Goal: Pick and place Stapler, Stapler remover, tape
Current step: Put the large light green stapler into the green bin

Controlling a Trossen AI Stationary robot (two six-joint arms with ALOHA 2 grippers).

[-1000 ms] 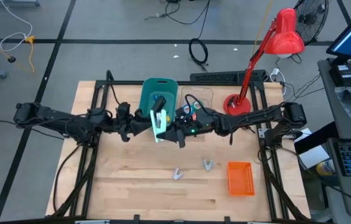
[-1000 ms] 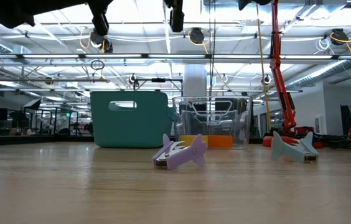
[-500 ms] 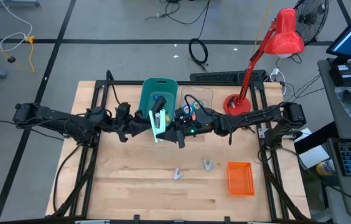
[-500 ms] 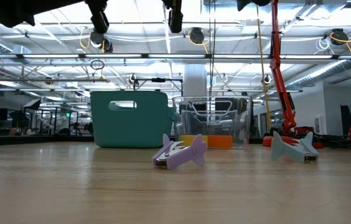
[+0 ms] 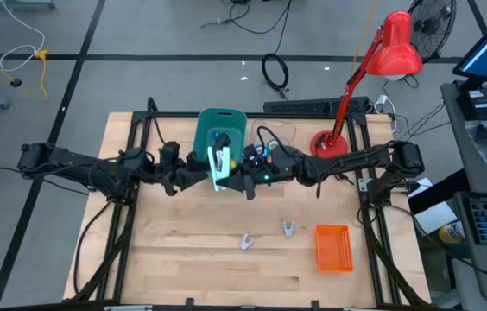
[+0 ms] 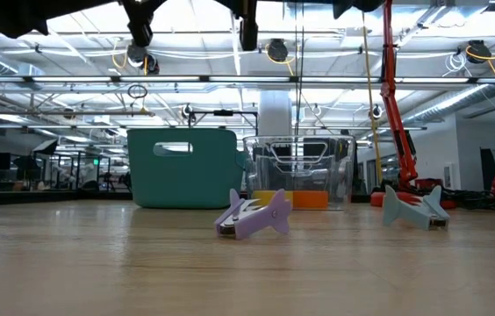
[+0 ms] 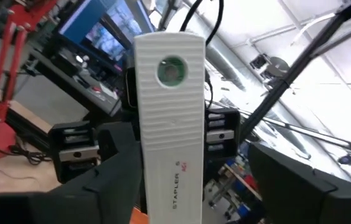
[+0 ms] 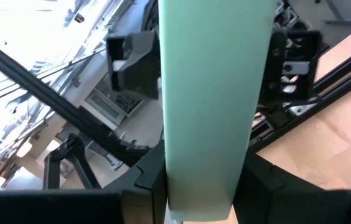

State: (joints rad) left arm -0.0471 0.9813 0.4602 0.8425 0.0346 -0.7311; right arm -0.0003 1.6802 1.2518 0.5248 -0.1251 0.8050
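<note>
The stapler is a long white bar with a mint-green underside, and its top is printed STAPLER. It hangs in the air between both arms, just on the near side of the teal bin. My right gripper comes at it from the right and is shut on it. My left gripper meets it from the left. A lavender staple remover and a grey-green one lie on the table. Coloured tape rolls sit in the clear container. My right gripper pinches the stapler's two long sides between its fingers. It comes level from the table's right, and the fingers lie across the bar. The stapler is lifted clear of the table, high above it.
A red desk lamp stands at the far right. An orange basket sits near the right edge. In the low view the teal bin and the clear container stand behind the two staple removers. Bare wood lies at the near left.
My right arm has carried the stapler a short way toward the far edge, closer to the teal bin, and slightly upward. My right gripper's hold looks the same, while my left gripper has opened wider. Nothing on the table has moved.
</note>
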